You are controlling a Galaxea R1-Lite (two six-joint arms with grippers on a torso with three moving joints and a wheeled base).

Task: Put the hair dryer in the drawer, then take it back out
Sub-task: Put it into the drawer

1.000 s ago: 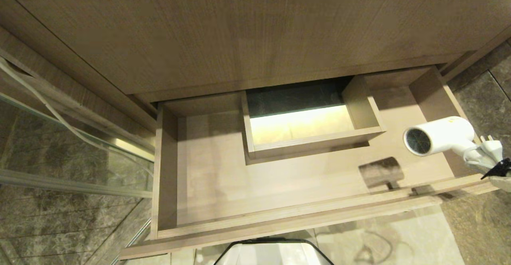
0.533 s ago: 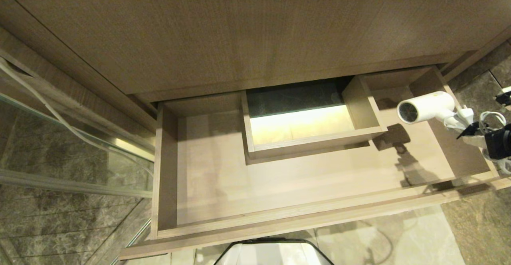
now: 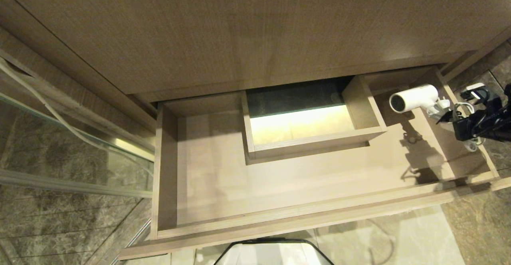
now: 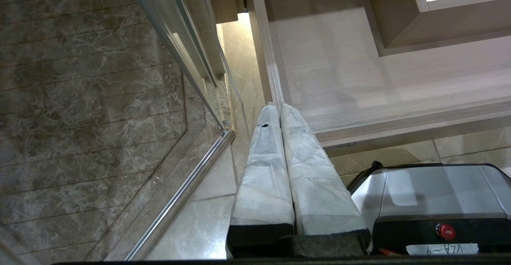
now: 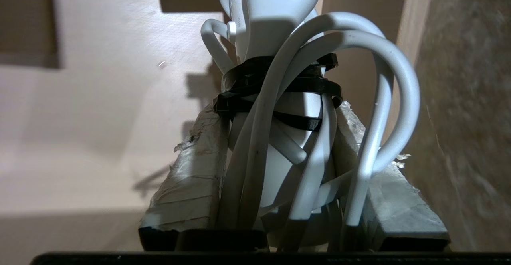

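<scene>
Right gripper (image 5: pixel 279 169) clamps hair dryer (image 3: pixel 415 96): smooth white barrel, cord bundled with black ties. Drawer (image 3: pixel 279 217): wood-grain, pulled out. Left gripper (image 4: pixel 279 113): tape-wrapped fingers pressed together, empty.

Open wooden drawer (image 3: pixel 207 177) pulled out from a vanity, seen from above.

The drawer is wide, shallow, light brown wood grain, with low walls all round. A walled rectangular cut-out (image 3: pixel 303 137) rises from its floor at the back centre, brightly lit inside. Nothing can be seen lying on the drawer floor, only shadows near its right end. Below the drawer front, pale marble floor tiles (image 3: pixel 399 237) show.
</scene>
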